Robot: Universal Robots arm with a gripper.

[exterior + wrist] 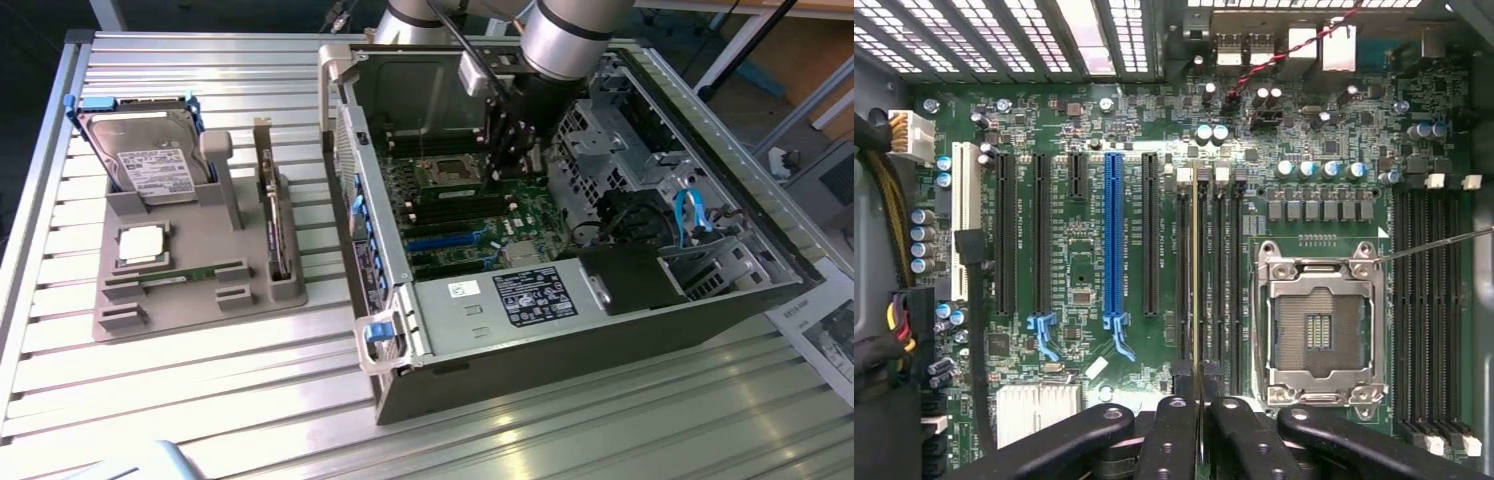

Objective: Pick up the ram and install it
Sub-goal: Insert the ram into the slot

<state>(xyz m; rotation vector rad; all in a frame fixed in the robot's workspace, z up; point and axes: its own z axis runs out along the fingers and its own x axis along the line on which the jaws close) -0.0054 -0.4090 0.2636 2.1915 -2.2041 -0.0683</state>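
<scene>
Green, slim ram (pixel 1197 280), seen edge-on, pinched in the nearly closed hand (pixel 1198 390).

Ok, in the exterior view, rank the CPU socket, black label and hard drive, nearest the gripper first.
1. CPU socket: right beside the gripper, on the exterior view's left.
2. Black label: lower in the exterior view.
3. Hard drive: far off at the exterior view's left.

Case (pixel 400 80) open above; CPU socket (pixel 1319 330), drive cage (pixel 603 135) flank hand (pixel 514 165).
</scene>
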